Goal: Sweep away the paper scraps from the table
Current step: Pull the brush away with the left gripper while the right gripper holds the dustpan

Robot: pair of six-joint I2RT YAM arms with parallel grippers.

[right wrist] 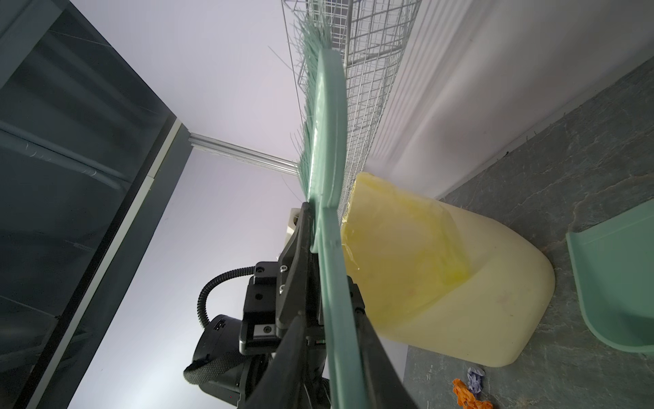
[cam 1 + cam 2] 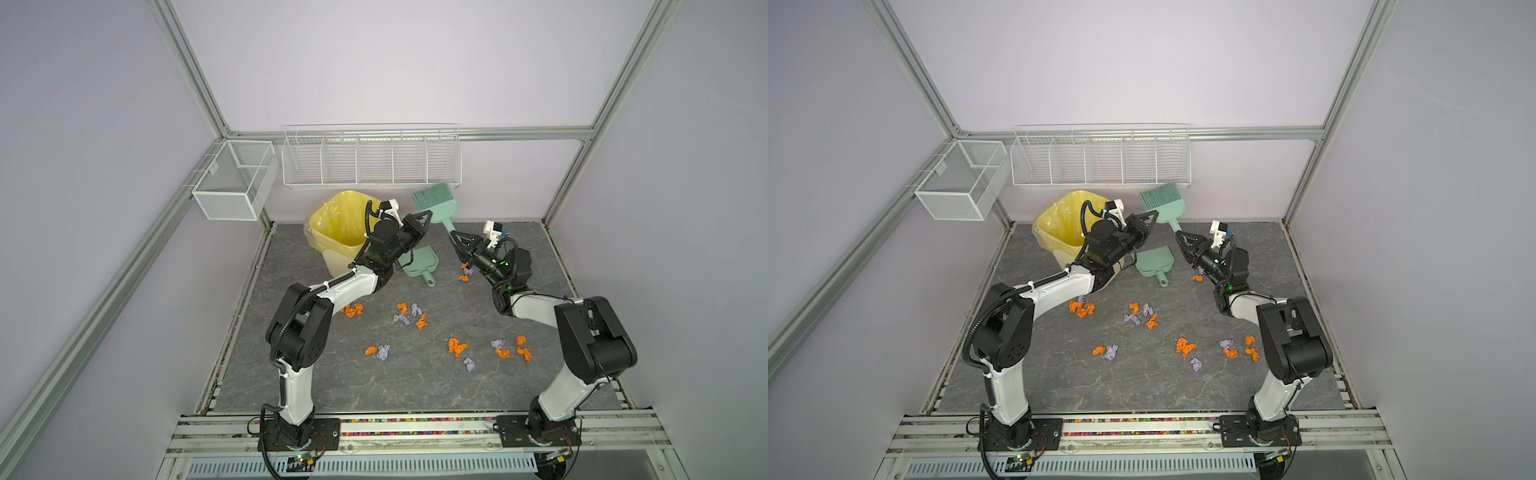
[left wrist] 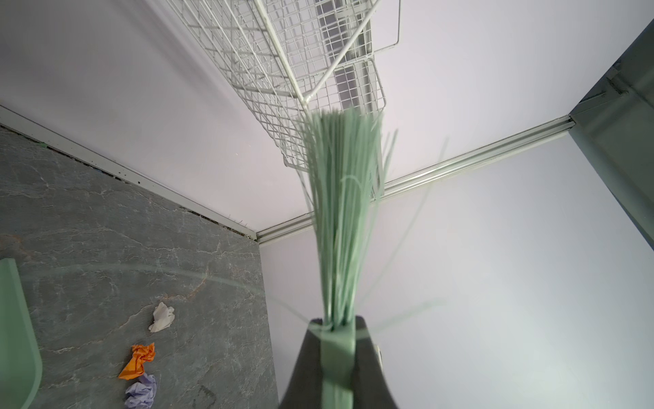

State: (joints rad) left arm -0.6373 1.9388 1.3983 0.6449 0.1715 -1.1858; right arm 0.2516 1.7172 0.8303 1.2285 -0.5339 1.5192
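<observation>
- Gripping the brush [image 2: 436, 201] by the edge of its head, the left hand [image 2: 427, 215] is clamped tight, and the bristles point up towards 12 o'clock.
- Right hand [image 2: 454, 239]: its fingers stand close on either side of the brush handle. I cannot tell whether they clamp it.
- The brush hangs in the air over the far edge of the desk [image 2: 374, 386], in front of the wire rack [image 2: 370, 162].
- Scraps [image 2: 409, 318], orange and lavender, lie loose on the desk at 6 o'clock from both hands, most well apart from them. A few lie near the right hand at 5 o'clock.
- The dustpan [image 2: 417, 264] lies flat at 6 o'clock from the left hand, and the yellow-lined bin [image 2: 332, 220] stands at 9 o'clock.
- The desk is dark grey with light veins, with pale walls and aluminium framing around it.
</observation>
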